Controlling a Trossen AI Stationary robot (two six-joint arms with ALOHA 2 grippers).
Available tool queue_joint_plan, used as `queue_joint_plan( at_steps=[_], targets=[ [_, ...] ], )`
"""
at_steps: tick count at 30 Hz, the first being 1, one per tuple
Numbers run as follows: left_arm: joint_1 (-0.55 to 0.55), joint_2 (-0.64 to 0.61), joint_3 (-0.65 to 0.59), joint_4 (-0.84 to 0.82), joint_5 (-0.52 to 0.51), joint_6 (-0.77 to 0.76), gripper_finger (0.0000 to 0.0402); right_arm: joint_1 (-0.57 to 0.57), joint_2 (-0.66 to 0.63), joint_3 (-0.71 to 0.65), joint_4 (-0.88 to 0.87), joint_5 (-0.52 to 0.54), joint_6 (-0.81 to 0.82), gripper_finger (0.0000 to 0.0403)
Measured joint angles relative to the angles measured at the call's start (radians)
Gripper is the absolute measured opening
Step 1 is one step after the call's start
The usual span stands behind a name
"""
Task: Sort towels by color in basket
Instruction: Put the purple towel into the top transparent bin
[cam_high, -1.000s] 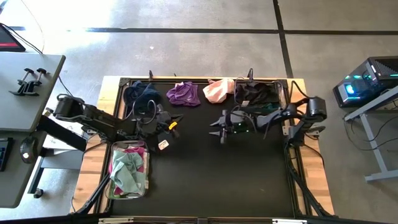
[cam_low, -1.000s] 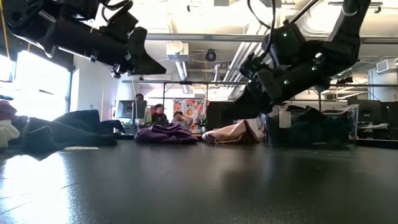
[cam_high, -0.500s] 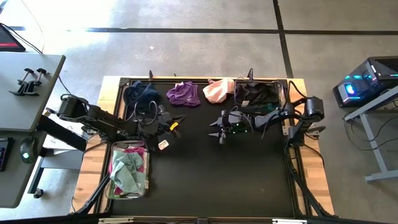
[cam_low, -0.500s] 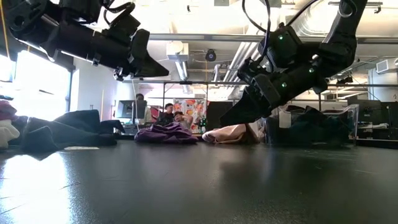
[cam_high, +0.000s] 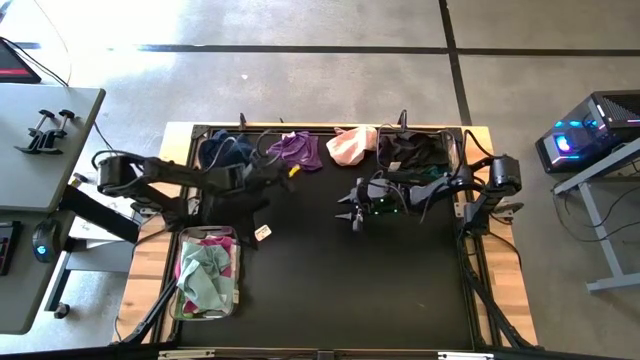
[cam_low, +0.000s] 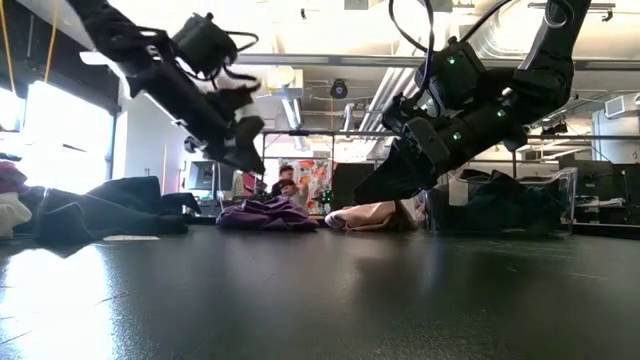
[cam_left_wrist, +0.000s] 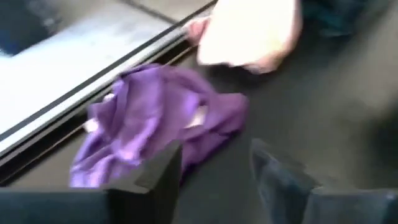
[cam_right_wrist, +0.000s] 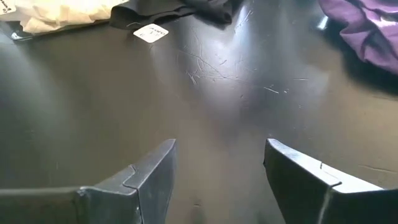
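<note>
Basket first, at the left: a small clear wire-framed basket (cam_high: 206, 272) stands at the left edge of the black tabletop (cam_high: 340, 270), filled with crumpled soft towels in teal, pink and magenta (cam_high: 203, 268). A small white paper tag (cam_high: 263, 232) lies on the tabletop just beside its upper right corner.

Along the far edge of the tabletop runs a row of cloths. From the left come a rumpled navy towel (cam_high: 224, 152), then a crumpled purple towel (cam_high: 294, 150), then a pale pink towel (cam_high: 351, 146), then a dark heap of black cloth (cam_high: 410, 150) at the right corner.

The left arm reaches in from the left side, and the left end effector (cam_high: 280, 172) hangs above the tabletop just beside the purple towel (cam_left_wrist: 161, 124). Its two dark fingers (cam_left_wrist: 155, 180) are spread apart and hold nothing; in its wrist view the purple cloth lies right in front of them, with the pink towel (cam_left_wrist: 249, 31) beyond.

The right arm comes in from the right side, and the right end effector (cam_high: 350, 212) hovers over bare tabletop near the middle, below the pink towel. Its fingers (cam_right_wrist: 149, 171) stand wide apart and empty.

People show in the room behind the tabletop (cam_low: 285, 185).
</note>
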Motion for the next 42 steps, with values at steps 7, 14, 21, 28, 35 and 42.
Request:
queue_joint_plan(
  at_steps=[7,14,21,28,35,42],
  targets=[
    [0.121,0.044,0.010,0.000,0.054,-0.028,0.0244,0.000,0.000,0.000,-0.010,0.000,0.043,0.0233],
    [0.147,0.152,0.009,0.062,0.107,-0.057,0.0256,0.000,0.000,0.000,-0.015,0.000,0.044,0.0233],
    [0.167,0.230,0.009,0.182,0.084,-0.002,0.0257,0.000,0.000,0.000,-0.023,0.004,0.037,0.0233],
    [0.272,0.258,0.010,0.214,0.206,-0.006,0.0249,0.000,0.000,0.000,-0.026,0.007,0.044,0.0233],
    [0.302,0.338,0.012,0.227,0.344,-0.010,0.0232,0.000,0.000,0.000,-0.029,0.007,0.045,0.0233],
    [0.257,0.382,0.014,0.233,0.380,0.027,0.0154,0.000,0.000,0.000,-0.030,0.008,0.040,0.0233]
  ],
)
